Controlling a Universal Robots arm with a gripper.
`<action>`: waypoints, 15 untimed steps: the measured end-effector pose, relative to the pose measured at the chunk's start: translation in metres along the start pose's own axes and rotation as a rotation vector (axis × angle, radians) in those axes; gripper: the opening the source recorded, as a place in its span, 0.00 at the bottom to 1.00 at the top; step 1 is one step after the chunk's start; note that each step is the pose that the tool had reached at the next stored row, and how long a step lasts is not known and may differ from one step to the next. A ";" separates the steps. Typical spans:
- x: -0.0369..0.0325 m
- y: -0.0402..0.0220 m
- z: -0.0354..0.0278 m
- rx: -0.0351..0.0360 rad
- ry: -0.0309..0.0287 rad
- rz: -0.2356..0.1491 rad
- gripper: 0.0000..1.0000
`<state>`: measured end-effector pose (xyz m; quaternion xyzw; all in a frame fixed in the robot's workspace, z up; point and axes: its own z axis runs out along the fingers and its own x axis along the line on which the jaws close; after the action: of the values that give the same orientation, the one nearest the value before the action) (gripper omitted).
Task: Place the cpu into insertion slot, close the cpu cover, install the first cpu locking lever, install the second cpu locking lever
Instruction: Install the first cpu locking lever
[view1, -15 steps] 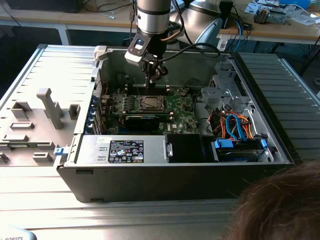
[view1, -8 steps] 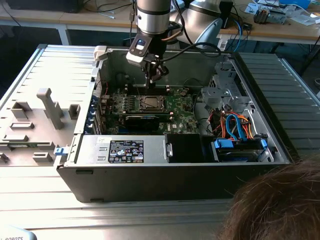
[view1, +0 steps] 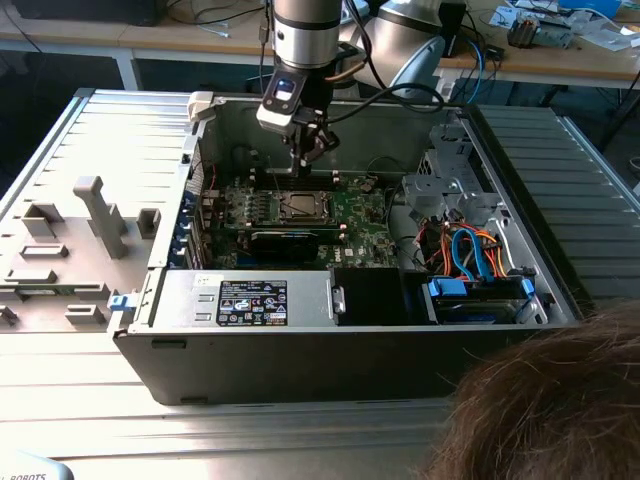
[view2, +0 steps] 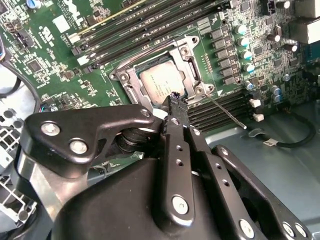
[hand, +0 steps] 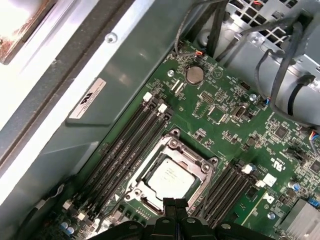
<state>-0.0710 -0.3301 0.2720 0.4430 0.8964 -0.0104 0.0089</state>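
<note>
The cpu (view2: 161, 85) lies seated in the insertion slot (view2: 120, 76) on the green motherboard (view2: 50, 75), and the cpu cover (view2: 192, 62) is folded flat over its edges to pin it down. The pincer (view2: 175, 97), fingers pressed together and empty, hovers at the socket's edge. This narrow tip seems suited to pushing the thin locking lever (view2: 226, 111), which juts free nearby, apparently unlatched.

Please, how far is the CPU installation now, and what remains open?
Done: the cpu lies in the insertion slot, with the cpu cover flat over its edges. In hand: nothing; the gripper, fingers shut, hovers at the cover's edge. Left: one locking lever juts out sideways, apparently unlatched; the other I cannot judge.
</note>
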 end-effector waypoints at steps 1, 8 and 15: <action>0.0000 0.0000 0.0000 -0.0002 -0.0001 -0.006 0.11; 0.0000 0.0000 0.0000 -0.0014 -0.0006 -0.055 0.11; 0.0000 0.0000 0.0000 -0.0027 -0.0011 -0.104 0.11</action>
<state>-0.0710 -0.3301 0.2720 0.3959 0.9182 -0.0099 0.0094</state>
